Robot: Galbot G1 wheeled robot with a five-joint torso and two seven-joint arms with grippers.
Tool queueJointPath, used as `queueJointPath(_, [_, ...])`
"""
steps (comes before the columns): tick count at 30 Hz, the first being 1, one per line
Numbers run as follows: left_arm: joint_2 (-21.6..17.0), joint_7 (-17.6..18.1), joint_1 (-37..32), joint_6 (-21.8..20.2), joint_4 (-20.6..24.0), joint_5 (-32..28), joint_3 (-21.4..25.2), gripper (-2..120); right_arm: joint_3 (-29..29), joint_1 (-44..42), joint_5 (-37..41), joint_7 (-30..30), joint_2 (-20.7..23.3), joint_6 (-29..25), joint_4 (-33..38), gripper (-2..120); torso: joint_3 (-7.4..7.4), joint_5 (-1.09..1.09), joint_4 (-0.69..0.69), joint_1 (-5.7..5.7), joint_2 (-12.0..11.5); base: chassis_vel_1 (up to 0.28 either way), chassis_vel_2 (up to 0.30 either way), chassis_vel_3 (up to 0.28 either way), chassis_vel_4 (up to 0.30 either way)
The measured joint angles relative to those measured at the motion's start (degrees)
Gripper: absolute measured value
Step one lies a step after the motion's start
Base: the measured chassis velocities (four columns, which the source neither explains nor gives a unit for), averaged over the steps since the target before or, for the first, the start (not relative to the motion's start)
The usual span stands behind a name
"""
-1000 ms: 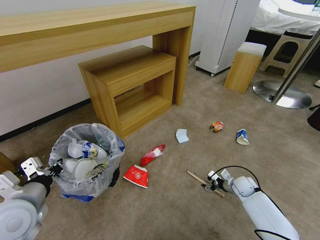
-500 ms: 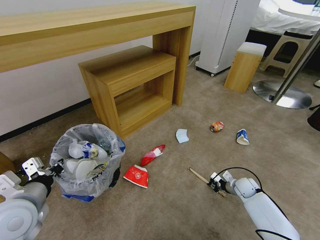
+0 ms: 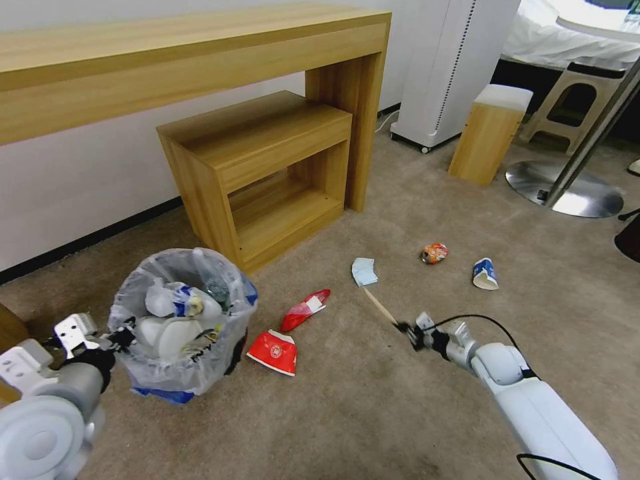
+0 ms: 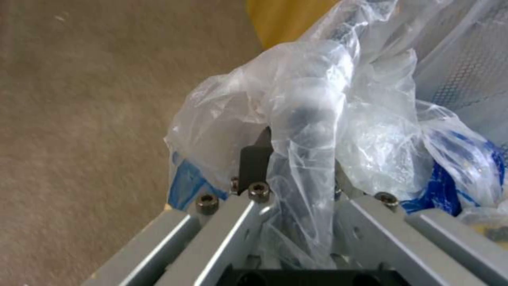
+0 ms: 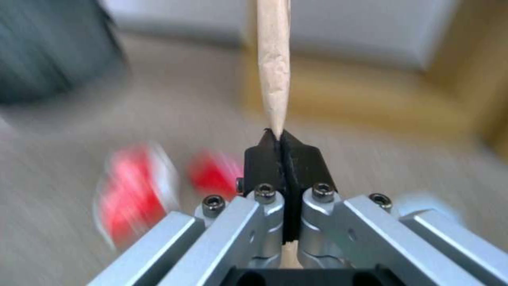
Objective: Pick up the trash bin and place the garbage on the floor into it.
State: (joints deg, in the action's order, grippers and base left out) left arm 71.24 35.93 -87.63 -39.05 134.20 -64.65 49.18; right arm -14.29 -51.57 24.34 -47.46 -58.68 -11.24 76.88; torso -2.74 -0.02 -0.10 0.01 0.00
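Observation:
The trash bin (image 3: 183,320), round and lined with crinkly clear plastic with blue patches, is full of white litter. My left gripper (image 3: 120,337) is shut on its rim and liner (image 4: 307,159). My right gripper (image 3: 408,331) is shut on the wooden stick (image 3: 380,305), held above the beige floor (image 3: 373,413) with its free end pointing away from me; the wrist view shows the stick (image 5: 272,59) pinched between closed fingertips (image 5: 280,143). On the floor lie two red wrappers (image 3: 305,309) (image 3: 275,352), a blue tissue (image 3: 364,271), a crushed orange can (image 3: 434,253) and a blue-white paper cup (image 3: 485,273).
A wooden desk (image 3: 187,60) with a low shelf unit (image 3: 267,173) stands against the wall behind the bin. A white appliance (image 3: 453,67), a wooden stool (image 3: 490,133) and a metal stand base (image 3: 563,188) are at the back right.
My right gripper lifted the wooden stick off the floor and swung it up and left. The trash bin shifted slightly right with my left gripper.

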Motion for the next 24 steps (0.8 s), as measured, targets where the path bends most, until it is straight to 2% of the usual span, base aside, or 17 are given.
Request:
queueJointPath(1, [-0.2,0.0,-0.3,0.0,0.3,0.3,-1.3,0,0.2,0.0,4.3,-3.0,0.5,-0.6,2.6,0,0.00,0.00,-0.01,0.00,0.0,0.000,0.000,0.000,0.000])
queueJointPath(2, [-0.2,0.0,-0.3,0.0,0.3,0.3,-1.3,0,0.2,0.0,4.3,-3.0,0.5,-0.6,2.6,0,0.00,0.00,-0.01,0.00,0.0,0.000,0.000,0.000,0.000])
queueJointPath(4, [-0.7,0.3,-0.7,-0.1,0.5,1.0,-4.0,0,0.2,0.8,10.0,-7.9,0.3,-0.9,7.1,0,0.00,0.03,-0.03,0.00,0.0,0.000,0.000,0.000,0.000])
queueJointPath(6, [-0.8,0.4,-0.8,-0.1,0.5,1.2,-4.7,0,0.2,1.3,11.4,-9.0,0.1,-1.0,8.2,0,0.00,0.02,-0.02,0.00,0.0,0.000,0.000,0.000,0.000])
queueJointPath(7, [-1.2,0.5,-0.9,-0.1,0.3,1.8,-6.2,0,0.2,2.3,14.5,-10.9,-0.3,-1.0,10.5,0,0.00,0.02,-0.01,0.00,0.0,0.000,0.000,0.000,0.000])
queueJointPath(13, [-2.4,0.6,-0.8,-0.1,-1.6,4.4,-11.7,0,2.7,6.7,23.5,-12.3,-1.4,0.3,17.4,0,0.00,0.02,-0.02,0.00,0.0,0.000,0.000,0.000,0.000])
queueJointPath(18, [-2.3,0.6,-0.7,-0.1,-1.9,5.5,-14.1,0,6.5,9.8,25.2,-12.2,-3.3,1.4,18.3,0,0.00,0.01,-0.01,0.00,0.0,0.000,0.000,0.000,0.000])
queueJointPath(24, [-2.5,0.7,-0.6,-0.2,-0.3,5.2,-14.9,0,12.8,11.2,22.5,-13.5,-7.2,0.8,12.8,0,-0.01,0.03,-0.01,0.00,0.0,0.000,0.000,0.000,0.000])
